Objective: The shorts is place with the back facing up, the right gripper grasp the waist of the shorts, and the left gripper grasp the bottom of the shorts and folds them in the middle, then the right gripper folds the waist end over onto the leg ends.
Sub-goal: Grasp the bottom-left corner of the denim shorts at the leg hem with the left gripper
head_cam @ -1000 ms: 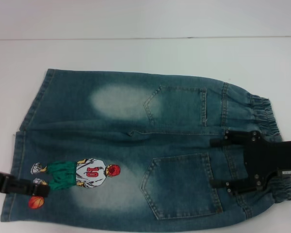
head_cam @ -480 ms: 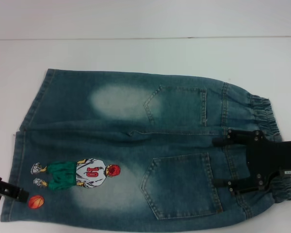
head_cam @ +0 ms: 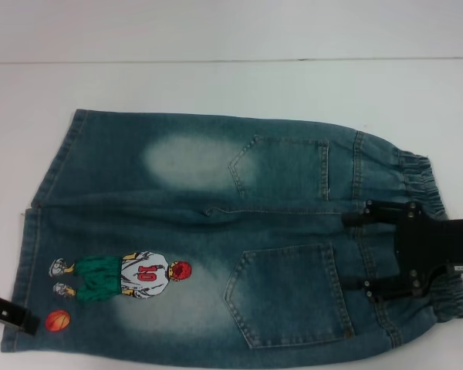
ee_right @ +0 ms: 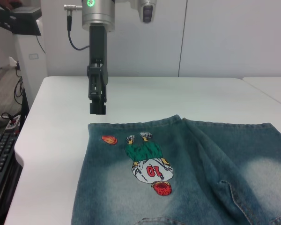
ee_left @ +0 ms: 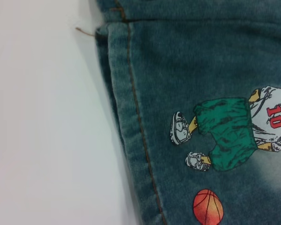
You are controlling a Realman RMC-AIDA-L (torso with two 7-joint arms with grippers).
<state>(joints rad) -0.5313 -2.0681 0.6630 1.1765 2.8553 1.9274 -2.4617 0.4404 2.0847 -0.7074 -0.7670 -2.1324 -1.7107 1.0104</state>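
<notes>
Blue denim shorts lie flat on the white table, back pockets up. The elastic waist is at the right and the leg hems at the left. A basketball-player print marks the near leg. My right gripper is open over the near half of the waist, beside the near pocket, with nothing between its fingers. My left gripper sits at the near left, its tip over the leg hem. In the right wrist view the left gripper hangs above the hem.
The table's far edge meets a pale wall. Past the table's side edge there are a keyboard and cables. Bare table surrounds the shorts on the far and left sides.
My left gripper has drawn back to the left, over the printed leg to the hem. My right gripper has shifted slightly right over the waist.
</notes>
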